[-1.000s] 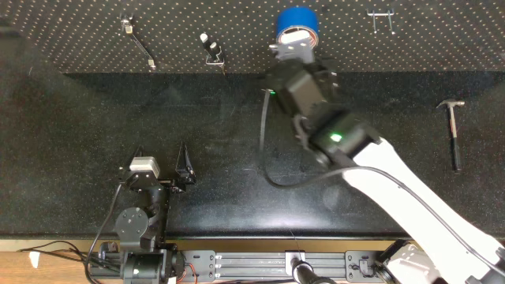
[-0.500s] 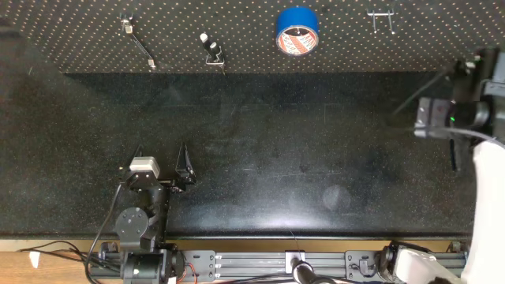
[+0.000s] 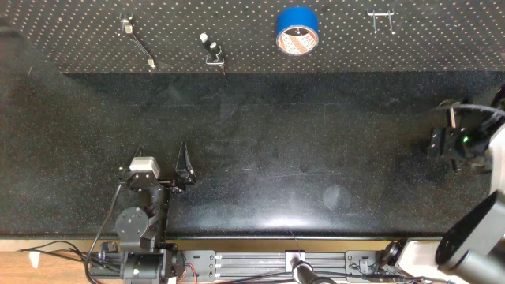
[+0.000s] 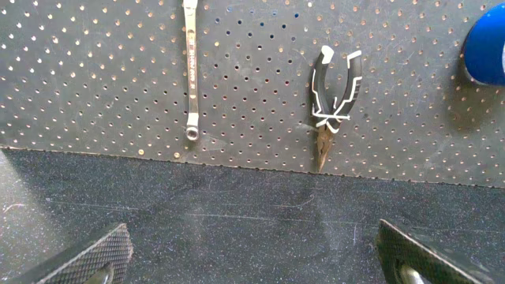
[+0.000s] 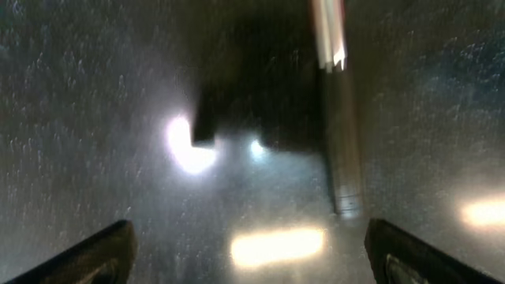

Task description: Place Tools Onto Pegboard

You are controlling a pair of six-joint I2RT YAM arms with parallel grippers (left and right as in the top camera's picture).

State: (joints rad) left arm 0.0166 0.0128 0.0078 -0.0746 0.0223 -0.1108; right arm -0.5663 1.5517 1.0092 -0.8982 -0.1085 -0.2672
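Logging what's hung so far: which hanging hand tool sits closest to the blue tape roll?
The pliers, with black-and-white handles up and nose down. The wrench hangs farther from the blue tape roll.

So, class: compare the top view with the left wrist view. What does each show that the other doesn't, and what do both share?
Top view alone: the empty double hook and the right arm at the far right. Left wrist view alone: the nose of the pliers, pointing down. Both: wrench, blue tape, pegboard, black table.
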